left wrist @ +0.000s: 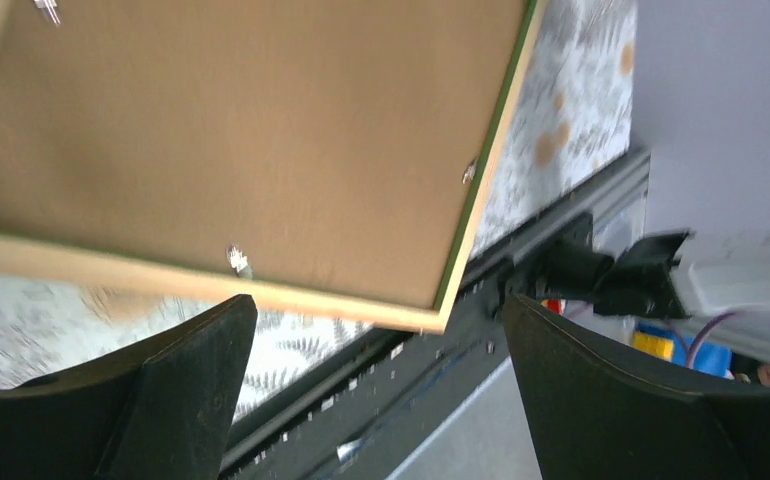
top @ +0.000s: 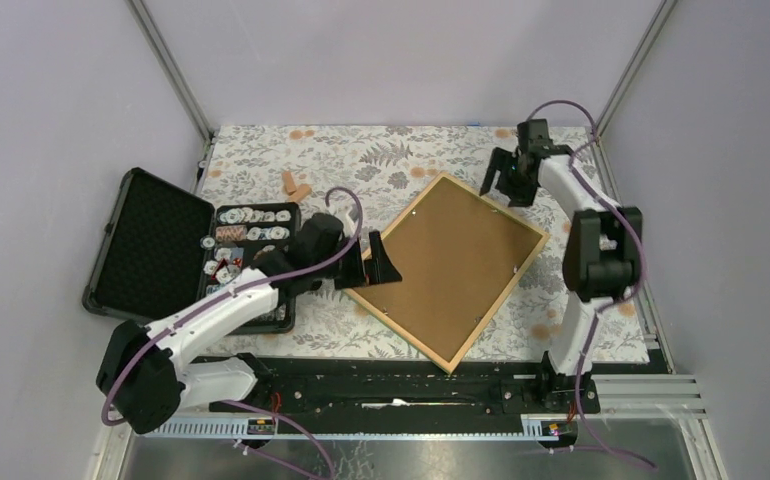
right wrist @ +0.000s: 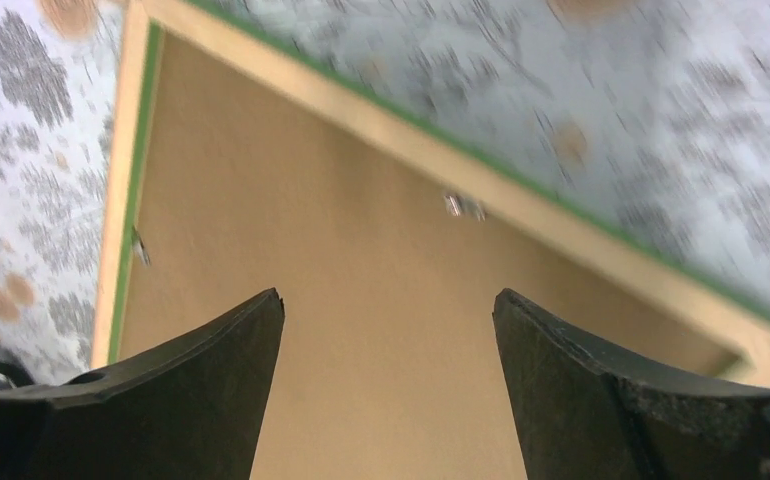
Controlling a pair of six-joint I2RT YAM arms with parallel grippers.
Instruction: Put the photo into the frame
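Open poker-chip case point(top: 151, 245) left of frame point(top: 499, 303)

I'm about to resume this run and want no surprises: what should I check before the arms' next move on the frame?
1. Frame lying back up: ok.
2. Backing board lying inside it: ok.
3. Photo under the board: cannot tell; no print shows.
4. Left gripper open and empty, at the frame's left edge: ok.
5. Right gripper open and empty, above the far-right edge: ok.
6. Frame fully on the floral mat: not ok; its near corner seems to reach past the mat's near edge.
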